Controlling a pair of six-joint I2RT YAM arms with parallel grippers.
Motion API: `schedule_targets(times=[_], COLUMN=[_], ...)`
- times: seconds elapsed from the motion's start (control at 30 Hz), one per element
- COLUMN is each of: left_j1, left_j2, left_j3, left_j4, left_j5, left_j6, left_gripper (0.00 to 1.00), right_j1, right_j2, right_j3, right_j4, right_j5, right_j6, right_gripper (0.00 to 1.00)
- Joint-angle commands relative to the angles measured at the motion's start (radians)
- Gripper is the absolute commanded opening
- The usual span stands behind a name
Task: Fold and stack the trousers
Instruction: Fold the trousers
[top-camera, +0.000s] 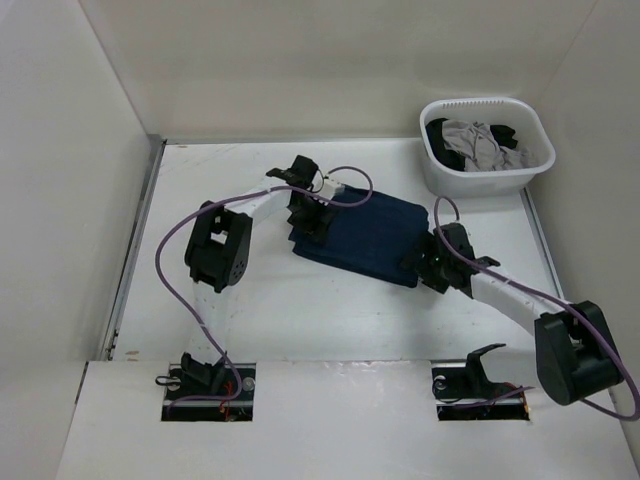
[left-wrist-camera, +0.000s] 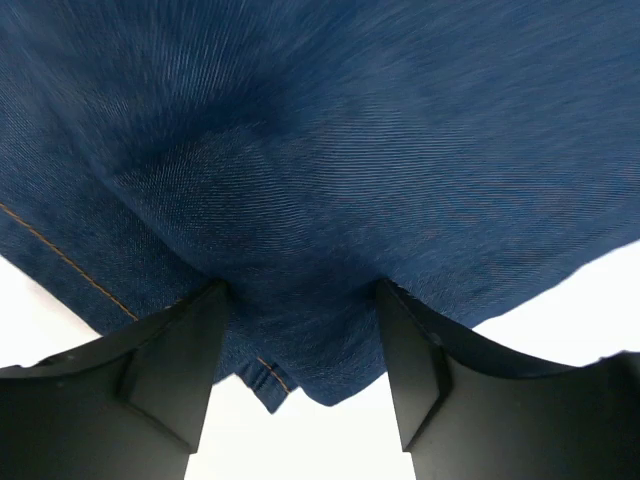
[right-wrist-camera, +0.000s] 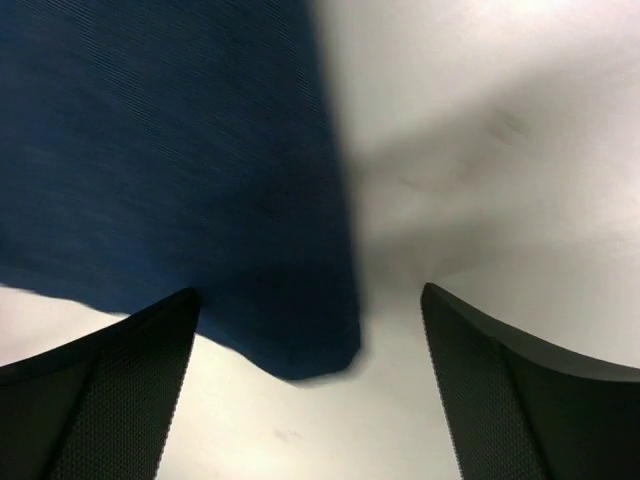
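Folded navy jeans: flat on table, near-left of white laundry basket. Left gripper: fingers spread wide over jeans edge farthest from basket, gripping nothing. Right gripper: fingers likewise apart, straddling near jeans corner on basket side.

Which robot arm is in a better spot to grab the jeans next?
Probably right: the left claw, open, straddles the edge of the jeans, but the right claw has a corner between its fingers and is about to close.

Trousers — matt denim cloth, fine diagonal twill, orange thread stitching. Smooth white plastic basket. Table — smooth, matt white.
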Motion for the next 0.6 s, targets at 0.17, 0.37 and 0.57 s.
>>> schedule_targets(times=[0.17,0.37,0.57], left_j1=[0.034,0.025,0.104], left_j2=[-0.13,-0.331,-0.546], left_j3=[-0.198,-0.429,-0.458], left_j4=[0.018,0.015,-0.08], left_j5=[-0.018,0.024,0.044], left_j6=[-0.011,-0.014,0.046], left_gripper=[0.45,0.37,0.55], right_j1=[-0.013,-0.004,0.006], right_j2=[0.122,0.095,0.13], right_j3=[-0.04,-0.036,0.087], right_j4=[0.417,0.431,0.175], right_j5=[-0.312,-0.418,-0.539], right_j6=[0.02,-0.052,-0.213], right_gripper=[0.32,0.0,0.01])
